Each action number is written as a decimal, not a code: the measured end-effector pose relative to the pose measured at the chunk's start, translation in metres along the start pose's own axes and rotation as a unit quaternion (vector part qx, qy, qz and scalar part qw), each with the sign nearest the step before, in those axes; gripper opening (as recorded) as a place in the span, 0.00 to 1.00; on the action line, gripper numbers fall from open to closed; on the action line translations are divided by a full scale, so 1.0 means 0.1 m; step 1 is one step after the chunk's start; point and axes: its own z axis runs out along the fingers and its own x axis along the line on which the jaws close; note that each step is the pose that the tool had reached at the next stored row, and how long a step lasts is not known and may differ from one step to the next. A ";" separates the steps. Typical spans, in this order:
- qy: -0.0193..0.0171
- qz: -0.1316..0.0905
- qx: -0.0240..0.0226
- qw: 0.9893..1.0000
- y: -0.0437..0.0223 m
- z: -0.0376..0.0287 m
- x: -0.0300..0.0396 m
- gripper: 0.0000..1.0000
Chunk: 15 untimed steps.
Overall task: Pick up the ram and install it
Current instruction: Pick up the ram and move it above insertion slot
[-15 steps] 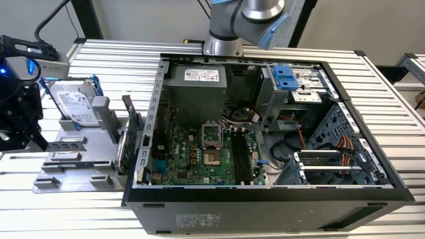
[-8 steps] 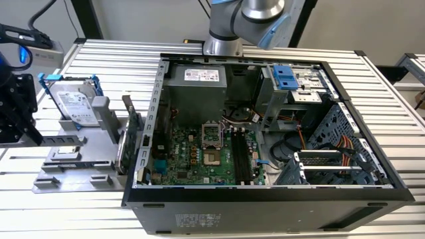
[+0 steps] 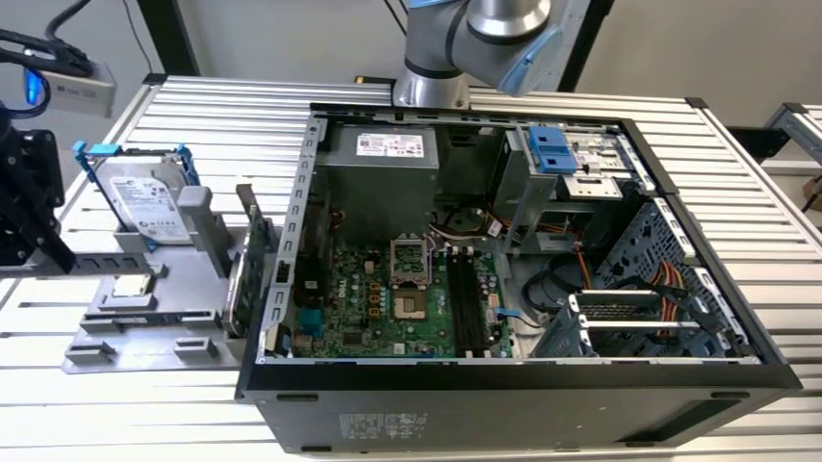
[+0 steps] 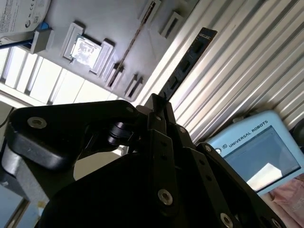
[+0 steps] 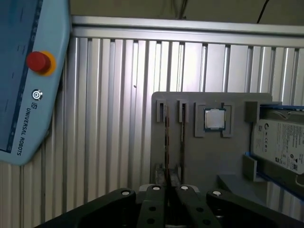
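Observation:
The ram point(image 4: 187, 61) is a thin dark stick seen edge-on, sticking out from between my black fingers point(image 4: 164, 118). My gripper point(image 4: 159, 107) is shut on its near end. In the first wrist view the ram point(image 5: 166, 152) runs as a narrow line from my gripper point(image 5: 168, 190) over the grey holder point(image 5: 209, 156). In the exterior view my gripper point(image 3: 29, 207) hangs at the far left, above that holder point(image 3: 141, 313) and apart from the open computer case point(image 3: 514, 375). The motherboard's black slots point(image 3: 465, 303) lie inside the case.
The holder carries a silver hard drive point(image 3: 141, 197) in a blue frame, a processor chip point(image 5: 214, 118), a second thin stick point(image 5: 182, 142) in its slot, and an upright card point(image 3: 250, 260) beside the case. A blue teach pendant point(image 5: 23, 80) lies on the slatted table point(image 3: 77, 404).

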 end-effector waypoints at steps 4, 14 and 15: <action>0.000 0.000 0.000 1.000 0.000 -0.050 0.001 0.00; 0.000 0.000 0.000 1.000 -0.001 -0.173 0.002 0.00; 0.000 0.000 0.000 1.000 -0.001 -0.181 0.002 0.00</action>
